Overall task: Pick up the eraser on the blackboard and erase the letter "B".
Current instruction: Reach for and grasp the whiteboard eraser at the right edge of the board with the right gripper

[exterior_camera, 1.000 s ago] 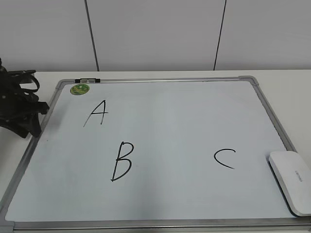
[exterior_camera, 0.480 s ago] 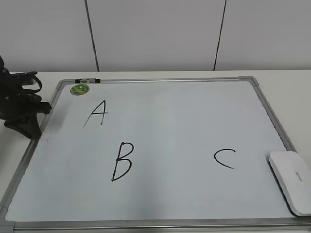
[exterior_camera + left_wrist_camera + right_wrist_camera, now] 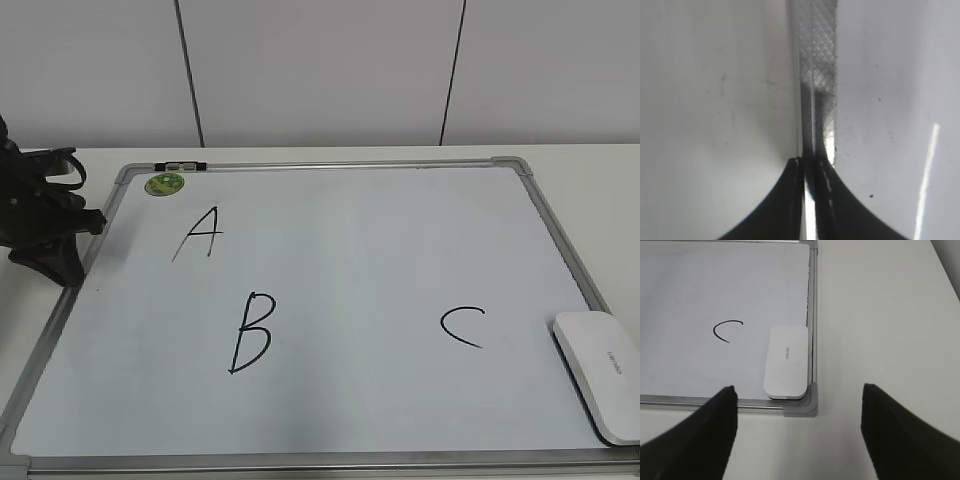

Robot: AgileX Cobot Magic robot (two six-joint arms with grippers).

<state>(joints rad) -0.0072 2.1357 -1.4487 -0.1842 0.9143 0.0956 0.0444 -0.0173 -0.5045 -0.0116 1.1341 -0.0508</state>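
Note:
The blackboard (image 3: 330, 180) is a white dry-erase board with a grey frame, lying flat. The black letter "B" (image 3: 250, 333) is left of centre, between "A" (image 3: 200, 232) and "C" (image 3: 462, 325). The white eraser (image 3: 600, 375) lies at the board's near right corner. It also shows in the right wrist view (image 3: 786, 361), next to "C" (image 3: 726, 331). My right gripper (image 3: 798, 390) is open and empty, above and in front of the eraser; it is outside the exterior view. My left gripper (image 3: 45, 225) is shut and empty over the board's left frame (image 3: 815, 75).
A small round green sticker (image 3: 164, 184) and a black clip (image 3: 180, 165) sit at the board's far left corner. The white table (image 3: 880, 315) extends to the right of the board. A grey corner piece (image 3: 802, 410) lies just in front of the eraser.
My left gripper has shifted slightly at the board's left edge, mostly between the two earlier frames. The eraser and the letters have not moved.

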